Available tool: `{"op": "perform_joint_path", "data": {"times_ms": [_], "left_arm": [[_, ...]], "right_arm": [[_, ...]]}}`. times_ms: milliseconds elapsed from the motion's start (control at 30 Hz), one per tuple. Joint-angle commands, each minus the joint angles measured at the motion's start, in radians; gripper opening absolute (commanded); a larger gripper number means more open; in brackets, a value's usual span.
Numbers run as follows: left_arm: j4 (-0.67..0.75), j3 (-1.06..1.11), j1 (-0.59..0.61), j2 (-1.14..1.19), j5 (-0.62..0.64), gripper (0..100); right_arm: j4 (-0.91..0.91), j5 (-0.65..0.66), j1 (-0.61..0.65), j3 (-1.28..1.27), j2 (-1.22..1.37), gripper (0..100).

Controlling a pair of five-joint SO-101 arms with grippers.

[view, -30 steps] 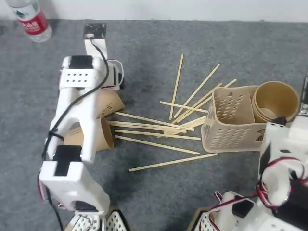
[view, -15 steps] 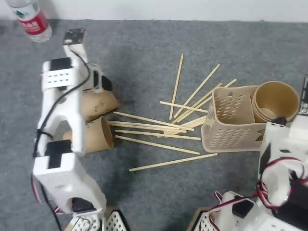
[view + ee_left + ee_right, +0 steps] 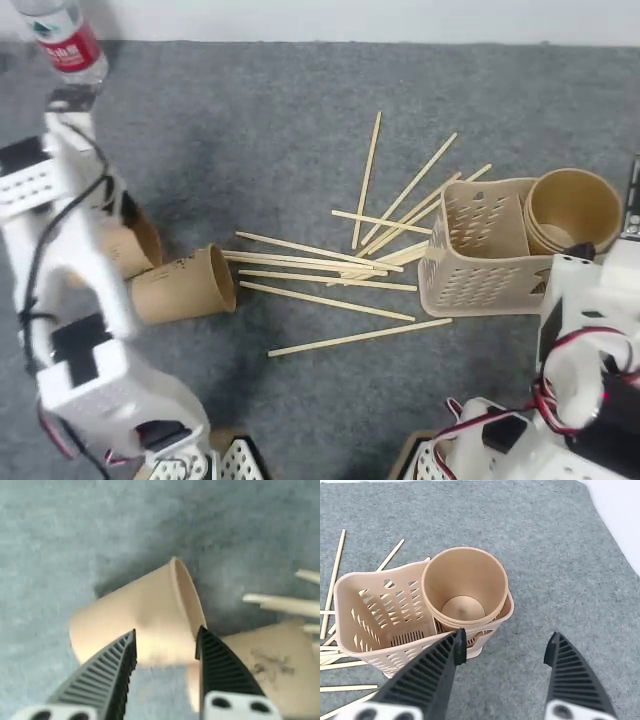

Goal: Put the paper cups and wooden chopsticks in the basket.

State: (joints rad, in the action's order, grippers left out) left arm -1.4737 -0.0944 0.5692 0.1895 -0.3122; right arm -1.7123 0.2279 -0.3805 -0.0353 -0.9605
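Left arm (image 3: 60, 260): rises from its base at the near left edge of the mat (image 3: 300, 100), links stacked away from the base along the left side, wrist bent down over the first cup (image 3: 130, 245). Left gripper (image 3: 165, 634): jaws sit on either side of the first cup (image 3: 145, 605) close to its rim, one finger (image 3: 112, 667) over the outside of the wall and one at the mouth, part open, not clamped on it. The first cup lies on its side at the far left of the mat, partly under the arm. The second cup (image 3: 185, 285) also lies on its side, just beside the first one, mouth turned to the chopsticks (image 3: 330, 302); the left wrist view has it (image 3: 260, 665) touching the first cup's rim. The chopsticks are loose on the mat in a fan between the second cup and the basket (image 3: 470, 280), several ends reaching the basket's left wall. Right arm (image 3: 590, 340): folded low at the near right corner. Right gripper (image 3: 507, 639): jaws wide apart, holding nothing, hanging over the mat on the near side of the basket (image 3: 375, 625). The basket stands upright; the stacked cups (image 3: 465, 585) stand upright in its right compartment (image 3: 575, 205). A bottle (image 3: 65, 40) stands at the far left corner.
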Motion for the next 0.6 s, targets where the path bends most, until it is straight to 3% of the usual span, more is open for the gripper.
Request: {"op": "perform_joint_path", "data": {"times_ms": [0,267,567], "left_arm": [[-0.055,-0.019,0.107,-0.080,-0.123,18],[-0.038,-0.019,0.307,-0.103,-0.269,18],[-0.152,-0.016,0.146,-0.315,-0.183,22]], "right_arm": [[0.019,0.000,0.007,0.006,0.007,25.3],[0.019,-0.003,0.030,0.006,0.007,25.3],[0.007,-0.009,0.159,0.006,-0.002,25.3]]}}
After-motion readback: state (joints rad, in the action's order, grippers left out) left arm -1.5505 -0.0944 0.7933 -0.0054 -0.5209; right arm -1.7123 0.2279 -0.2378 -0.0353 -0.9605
